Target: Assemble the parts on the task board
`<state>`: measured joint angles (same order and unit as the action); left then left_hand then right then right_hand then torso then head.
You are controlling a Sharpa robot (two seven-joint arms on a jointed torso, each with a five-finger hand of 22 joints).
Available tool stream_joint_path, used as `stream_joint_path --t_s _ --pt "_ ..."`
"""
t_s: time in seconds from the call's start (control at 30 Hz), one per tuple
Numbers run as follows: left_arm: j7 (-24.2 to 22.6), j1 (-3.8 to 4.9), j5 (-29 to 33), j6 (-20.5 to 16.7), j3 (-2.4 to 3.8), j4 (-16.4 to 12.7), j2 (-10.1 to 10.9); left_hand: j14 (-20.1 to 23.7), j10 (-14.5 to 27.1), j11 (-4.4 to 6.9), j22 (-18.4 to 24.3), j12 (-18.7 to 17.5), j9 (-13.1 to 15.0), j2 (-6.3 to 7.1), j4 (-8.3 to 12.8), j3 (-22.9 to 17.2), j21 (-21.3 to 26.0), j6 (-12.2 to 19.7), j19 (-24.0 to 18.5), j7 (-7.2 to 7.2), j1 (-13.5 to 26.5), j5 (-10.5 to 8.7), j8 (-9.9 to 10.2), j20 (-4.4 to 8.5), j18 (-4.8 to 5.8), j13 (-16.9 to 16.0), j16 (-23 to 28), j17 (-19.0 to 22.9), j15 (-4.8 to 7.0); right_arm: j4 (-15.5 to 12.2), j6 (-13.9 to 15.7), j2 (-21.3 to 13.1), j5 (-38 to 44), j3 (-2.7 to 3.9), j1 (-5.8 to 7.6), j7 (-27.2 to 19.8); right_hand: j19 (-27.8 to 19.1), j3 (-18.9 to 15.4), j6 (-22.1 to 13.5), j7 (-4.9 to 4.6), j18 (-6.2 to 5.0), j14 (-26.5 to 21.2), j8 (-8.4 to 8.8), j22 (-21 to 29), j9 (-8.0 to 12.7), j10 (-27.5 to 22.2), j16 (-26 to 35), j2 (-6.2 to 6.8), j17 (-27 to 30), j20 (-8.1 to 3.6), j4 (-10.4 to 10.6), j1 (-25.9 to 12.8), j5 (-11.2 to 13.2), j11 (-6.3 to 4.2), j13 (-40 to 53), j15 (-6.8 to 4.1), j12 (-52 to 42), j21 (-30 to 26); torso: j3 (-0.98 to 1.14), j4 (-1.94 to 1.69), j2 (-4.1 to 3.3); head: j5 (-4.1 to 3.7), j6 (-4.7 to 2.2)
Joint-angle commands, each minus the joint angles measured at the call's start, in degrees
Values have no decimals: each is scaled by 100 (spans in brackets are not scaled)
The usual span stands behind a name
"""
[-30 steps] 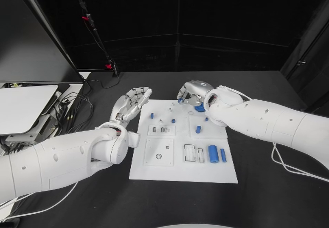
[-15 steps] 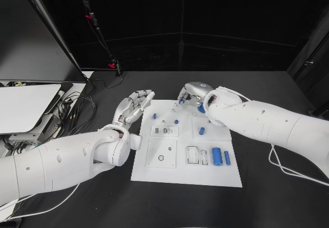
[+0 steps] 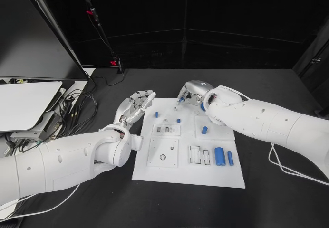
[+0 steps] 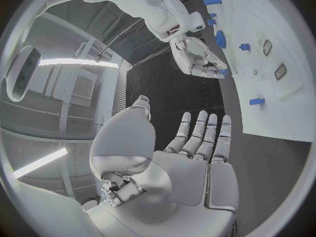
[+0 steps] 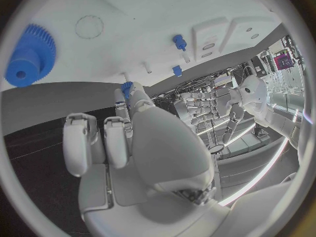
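The white task board (image 3: 154,168) lies mid-table. Small blue parts lie on it: a peg (image 3: 156,114), a peg (image 3: 179,120), a short cylinder (image 3: 204,129), a large cylinder (image 3: 219,156) and a thin rod (image 3: 230,157). A blue gear (image 5: 26,55) sits at the board's far right, half hidden by my right arm in the head view. My right hand (image 3: 192,93) hovers over the board's far edge and pinches a small blue part (image 5: 127,87) at its fingertips (image 4: 214,68). My left hand (image 3: 135,107) is held raised beside the board's far left corner, fingers (image 4: 200,134) apart, holding nothing.
A white flat device (image 3: 24,102) and a tangle of cables (image 3: 75,102) lie at the table's left. A dark panel (image 3: 34,42) stands behind them. The board has moulded recesses (image 3: 163,152) and slots (image 3: 198,154) in its near half.
The camera has shifted a little. Both hands keep their places relative to the board, and the right hand still pinches the small blue part.
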<state>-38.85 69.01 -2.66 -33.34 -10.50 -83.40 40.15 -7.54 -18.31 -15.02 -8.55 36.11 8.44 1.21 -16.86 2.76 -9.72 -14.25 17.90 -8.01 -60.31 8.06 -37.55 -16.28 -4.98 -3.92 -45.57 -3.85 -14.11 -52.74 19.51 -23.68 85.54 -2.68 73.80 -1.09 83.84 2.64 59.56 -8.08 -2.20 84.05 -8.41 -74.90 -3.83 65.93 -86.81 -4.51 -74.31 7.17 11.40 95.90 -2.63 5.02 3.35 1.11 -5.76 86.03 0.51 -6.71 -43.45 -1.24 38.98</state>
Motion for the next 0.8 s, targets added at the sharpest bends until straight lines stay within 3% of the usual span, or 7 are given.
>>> stream_joint_path --t_s 0.03,0.5,0.8 --pt "-1741 10 -107 65 6 0 -11 17 19 -8 -8 24 -7 -73 3 -25 -30 -24 -24 -904 -5 20 -28 -2 -86 6 -39 8 -36 35 154 27 -3 10 20 -141 23 52 23 -16 -5 335 43 -599 -4 35 21 56 -13 0 -6 -4 -29 14 6 -17 37 0 0 -18 -2 5 10" --pt "-1727 11 -134 64 6 -5 -13 19 21 -8 -9 29 -16 -82 3 -22 -33 -22 -28 -904 -16 43 -33 -2 -86 8 -41 8 -37 439 131 258 -5 13 20 -206 23 83 15 -22 -4 336 70 -600 -2 31 20 70 -17 6 6 9 -32 22 6 -10 78 0 -5 -8 0 52 -11" --pt "-1715 11 -135 59 6 20 -31 19 21 -8 -9 29 -16 -82 3 -22 -33 -22 -28 -904 -16 43 -33 -2 -86 8 -41 8 -37 640 36 397 -27 13 18 -248 20 94 13 -25 -5 336 83 -597 -2 28 21 79 -16 10 19 5 -31 27 7 -6 98 -2 -6 3 4 84 18"
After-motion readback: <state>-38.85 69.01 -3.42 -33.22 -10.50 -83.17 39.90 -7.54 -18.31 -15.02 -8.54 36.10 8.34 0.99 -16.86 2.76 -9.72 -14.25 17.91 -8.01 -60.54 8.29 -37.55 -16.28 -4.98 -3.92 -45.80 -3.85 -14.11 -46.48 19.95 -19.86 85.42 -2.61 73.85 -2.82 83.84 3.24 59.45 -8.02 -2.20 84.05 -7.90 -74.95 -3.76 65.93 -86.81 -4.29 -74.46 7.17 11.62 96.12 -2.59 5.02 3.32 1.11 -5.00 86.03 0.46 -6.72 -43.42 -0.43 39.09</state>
